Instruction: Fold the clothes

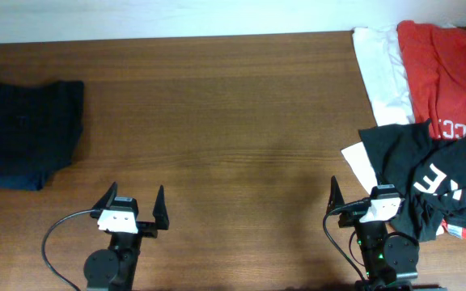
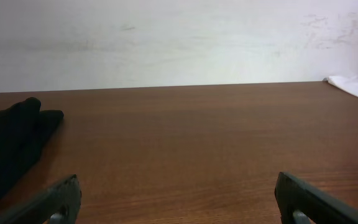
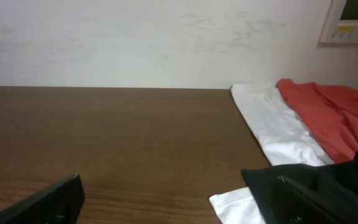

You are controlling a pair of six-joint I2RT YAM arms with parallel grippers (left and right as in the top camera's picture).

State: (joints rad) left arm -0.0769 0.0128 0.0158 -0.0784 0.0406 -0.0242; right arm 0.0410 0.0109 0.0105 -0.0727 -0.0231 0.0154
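The black T-shirt point(image 1: 417, 166) with large white block lettering lies crumpled at the right of the table, on top of a red shirt and a white garment. In the right wrist view its edge point(image 3: 340, 186) shows behind my right finger. My right gripper point(image 1: 362, 199) is open and empty at the table's front edge, its right finger well above the shirt; it also shows in the right wrist view point(image 3: 179, 205). My left gripper point(image 1: 134, 199) is open and empty at the front left, over bare wood, as the left wrist view point(image 2: 179, 205) also shows.
A folded dark garment point(image 1: 24, 133) lies at the far left, also in the left wrist view point(image 2: 8, 143). The red shirt with white lettering point(image 1: 447, 73) and a plain white garment point(image 1: 383, 73) lie at the back right. The brown wooden table point(image 1: 233, 137) ends at a white wall.
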